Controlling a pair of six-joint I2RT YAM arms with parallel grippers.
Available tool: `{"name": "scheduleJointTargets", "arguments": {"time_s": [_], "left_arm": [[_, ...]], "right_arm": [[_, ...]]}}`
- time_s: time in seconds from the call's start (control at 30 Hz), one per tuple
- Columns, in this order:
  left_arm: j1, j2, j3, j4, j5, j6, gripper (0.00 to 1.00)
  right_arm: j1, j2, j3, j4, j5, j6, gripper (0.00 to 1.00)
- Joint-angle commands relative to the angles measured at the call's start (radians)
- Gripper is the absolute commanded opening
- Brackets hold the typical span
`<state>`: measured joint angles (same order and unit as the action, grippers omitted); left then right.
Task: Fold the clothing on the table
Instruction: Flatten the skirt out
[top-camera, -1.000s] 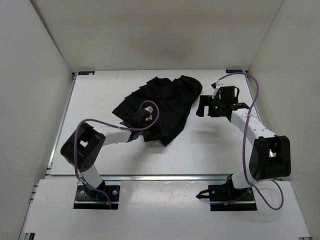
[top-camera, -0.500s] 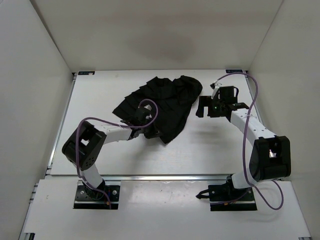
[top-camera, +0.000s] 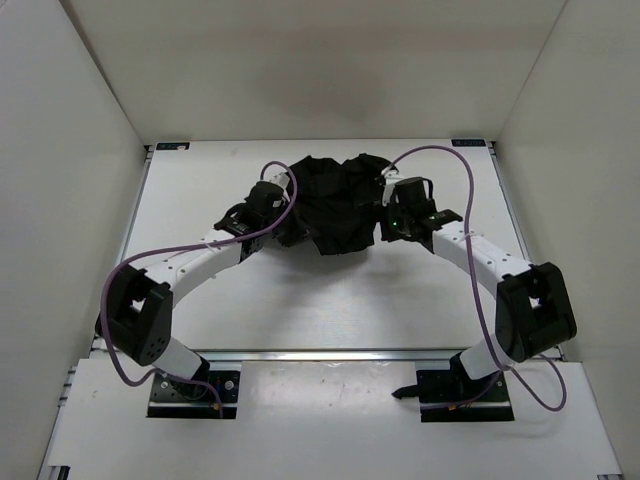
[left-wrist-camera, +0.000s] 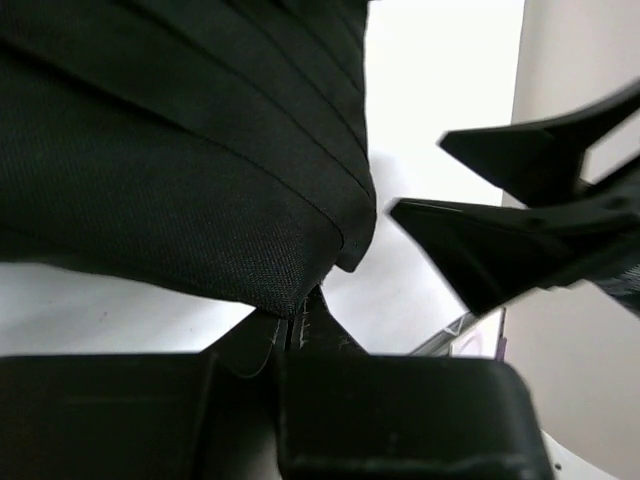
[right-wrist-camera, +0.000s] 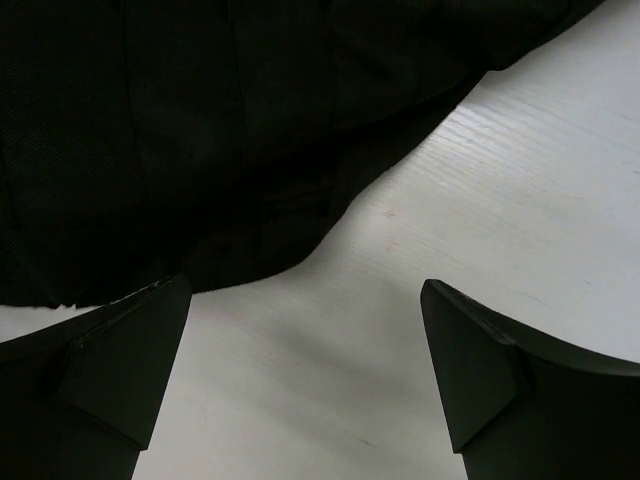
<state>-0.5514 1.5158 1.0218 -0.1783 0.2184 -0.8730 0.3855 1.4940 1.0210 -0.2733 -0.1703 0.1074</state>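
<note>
Clothing (top-camera: 335, 205) edge pinched in left gripper (left-wrist-camera: 297, 325) (open table (top-camera: 330, 300) lies nearer).

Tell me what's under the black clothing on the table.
Bare table shows beneath the lifted edge of the clothing, pinched in the jaws of the left gripper. The bunched middle hides the rest.

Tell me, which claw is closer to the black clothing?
Left. The left gripper is shut on the clothing's edge, holding it. The right gripper stands open just beside the clothing, over the table, gripping nothing.
</note>
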Motion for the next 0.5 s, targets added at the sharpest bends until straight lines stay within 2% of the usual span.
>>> {"name": "scheduleJointTargets", "arguments": {"time_s": [0.0, 0.37, 0.47], "left_arm": [[0.002, -0.051, 0.017, -0.045, 0.029, 0.006, 0.00], [0.038, -0.108, 0.050, -0.069, 0.076, -0.003, 0.00], [0.042, -0.112, 0.052, -0.067, 0.082, -0.004, 0.00]], "right_arm": [[0.033, 0.047, 0.007, 0.051, 0.072, 0.011, 0.96], [0.030, 0.064, -0.047, 0.135, 0.054, 0.037, 0.91], [0.073, 0.097, -0.035, 0.141, 0.127, 0.000, 0.91]]}}
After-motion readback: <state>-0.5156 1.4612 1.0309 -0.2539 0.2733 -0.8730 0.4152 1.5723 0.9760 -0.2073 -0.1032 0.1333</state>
